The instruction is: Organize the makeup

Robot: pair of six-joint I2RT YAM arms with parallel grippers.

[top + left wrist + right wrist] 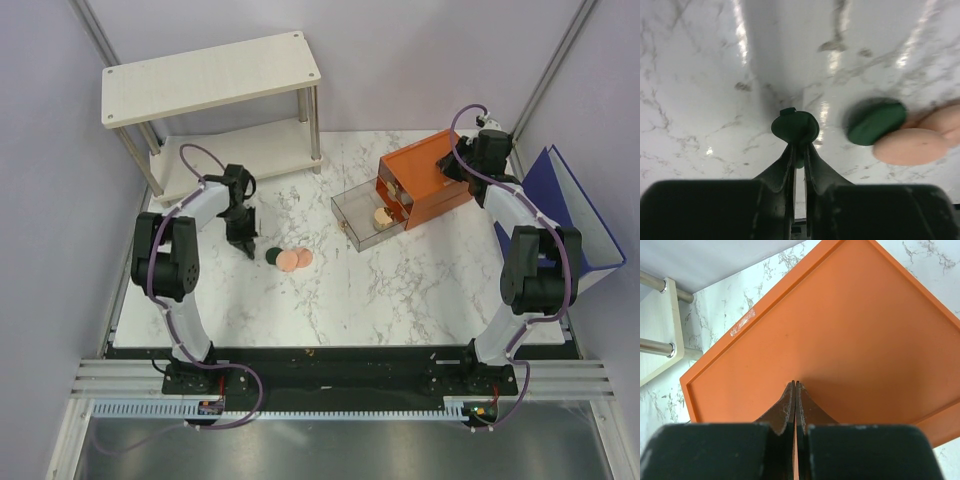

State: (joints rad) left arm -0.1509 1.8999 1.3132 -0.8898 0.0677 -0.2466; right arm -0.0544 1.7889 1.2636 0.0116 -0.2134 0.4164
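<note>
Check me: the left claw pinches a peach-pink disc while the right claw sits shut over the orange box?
No: the left wrist view shows the left gripper pinching a dark green disc. The right gripper does sit shut over the orange box.

White marble table (400, 290) with a two-tier shelf (210, 78), orange drawer box (425, 180), green disc (272, 256), two peach-pink discs (290, 261).

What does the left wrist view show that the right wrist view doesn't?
Left wrist only: the left pincer closed on a dark green disc, with a second green disc and two peach-pink discs lying to one side of it.
Right wrist only: the right pincer, shut and empty over the orange box, plus the white shelf.
Both share: the marble tabletop, and jaws pressed nearly together.
</note>
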